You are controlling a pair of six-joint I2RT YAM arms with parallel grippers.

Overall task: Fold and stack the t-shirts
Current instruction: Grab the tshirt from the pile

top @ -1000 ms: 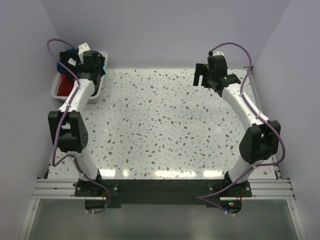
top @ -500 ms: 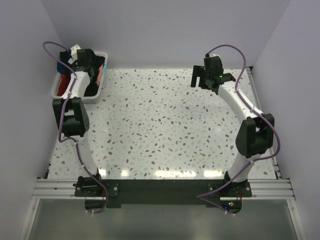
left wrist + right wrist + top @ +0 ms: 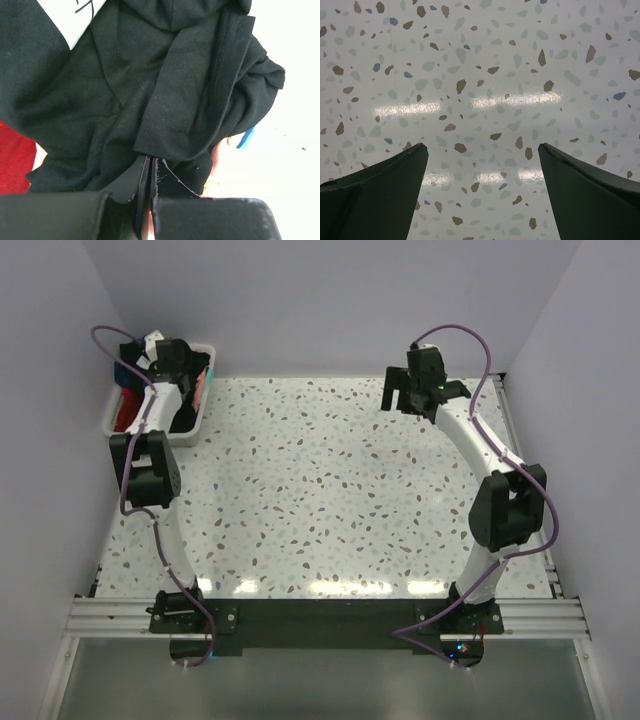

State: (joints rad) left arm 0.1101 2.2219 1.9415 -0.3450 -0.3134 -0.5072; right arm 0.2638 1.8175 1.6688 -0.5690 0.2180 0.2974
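Observation:
A crumpled black t-shirt (image 3: pixel 165 85) with a white neck label (image 3: pixel 75 15) fills the left wrist view. My left gripper (image 3: pixel 150 160) is shut on a fold of it, just under a stitched hem. A red t-shirt (image 3: pixel 15 160) shows at the left edge and salmon-pink cloth (image 3: pixel 217 155) beside the jaws. A blue sliver (image 3: pixel 246 137) peeks out at the right. In the top view the left gripper (image 3: pixel 170 360) reaches down into the white bin (image 3: pixel 110 420). My right gripper (image 3: pixel 482 150) hangs open over bare table, nothing between its fingers.
The white bin stands at the table's far left corner, with red cloth (image 3: pixel 128 412) and pink cloth (image 3: pixel 203 385) showing in it. The right gripper (image 3: pixel 400 395) hovers near the far right of the speckled table (image 3: pixel 320 500). Walls close the back and both sides.
The left arm reached farther over the bin, then its jaws closed on the black cloth. The right arm shifted slightly left and stayed open.

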